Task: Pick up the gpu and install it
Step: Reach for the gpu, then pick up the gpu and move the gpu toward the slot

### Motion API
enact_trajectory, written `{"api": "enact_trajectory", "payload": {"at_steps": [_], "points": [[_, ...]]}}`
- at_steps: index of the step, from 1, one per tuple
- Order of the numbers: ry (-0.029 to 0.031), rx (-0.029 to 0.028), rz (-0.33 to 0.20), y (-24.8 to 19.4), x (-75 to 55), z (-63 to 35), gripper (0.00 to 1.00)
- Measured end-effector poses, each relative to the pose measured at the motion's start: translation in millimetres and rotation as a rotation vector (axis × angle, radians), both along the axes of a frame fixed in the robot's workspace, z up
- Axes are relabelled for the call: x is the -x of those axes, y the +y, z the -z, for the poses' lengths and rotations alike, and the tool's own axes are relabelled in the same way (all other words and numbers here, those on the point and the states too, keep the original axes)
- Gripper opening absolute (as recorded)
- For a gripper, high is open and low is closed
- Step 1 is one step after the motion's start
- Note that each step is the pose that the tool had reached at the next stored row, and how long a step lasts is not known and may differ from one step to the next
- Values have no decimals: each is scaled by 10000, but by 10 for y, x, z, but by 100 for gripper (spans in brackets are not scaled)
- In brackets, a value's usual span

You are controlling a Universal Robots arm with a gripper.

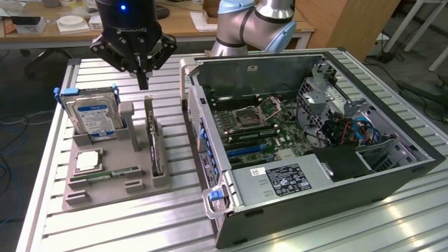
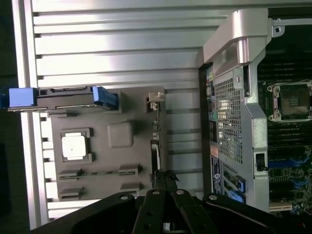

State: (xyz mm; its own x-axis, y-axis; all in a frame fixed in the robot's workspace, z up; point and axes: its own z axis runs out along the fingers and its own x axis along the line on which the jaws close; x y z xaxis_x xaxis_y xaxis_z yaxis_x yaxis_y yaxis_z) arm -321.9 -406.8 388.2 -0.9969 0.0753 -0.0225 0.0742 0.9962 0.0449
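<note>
My fingers point(image 1: 144, 84) point(image 2: 163, 176) are pressed together and holding nothing. They hang over one end of the gpu point(image 1: 155, 143) point(image 2: 155, 141) and are not touching it. The card stands on its thin edge in a slot of the grey holder tray point(image 1: 129, 153) point(image 2: 108, 157), on the side of the tray nearest the computer case point(image 1: 315, 202) point(image 2: 234, 44).

My main worry is coming down with the fingers closed like this: the tips would land on the card's top edge instead of going either side of it, and could push it hard into the slot. The card is thin and tall, so an off-centre grip could tilt it and jam it in the holder on the way up. The case wall is just beside the tray, so a swing at low height could clip it.

The tray also holds a hard drive point(image 1: 98, 118) point(image 2: 63, 97) upright in its cradle, a processor chip point(image 1: 87, 160) point(image 2: 74, 145) flat in a square pocket, and a memory stick point(image 1: 115, 172) in a narrow groove. The case lies open on the tabletop point(image 1: 126, 223) with its motherboard point(image 1: 269, 128) showing — I can't see any card seated in the blue slots point(image 1: 242, 149).
</note>
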Motion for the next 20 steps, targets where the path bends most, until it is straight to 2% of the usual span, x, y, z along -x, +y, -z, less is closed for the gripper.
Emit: {"api": "enact_trajectory", "payload": {"at_steps": [9,20], "points": [[5,0,0,-1,116,5,10],[5,-1,0,-1,120,5,10]]}}
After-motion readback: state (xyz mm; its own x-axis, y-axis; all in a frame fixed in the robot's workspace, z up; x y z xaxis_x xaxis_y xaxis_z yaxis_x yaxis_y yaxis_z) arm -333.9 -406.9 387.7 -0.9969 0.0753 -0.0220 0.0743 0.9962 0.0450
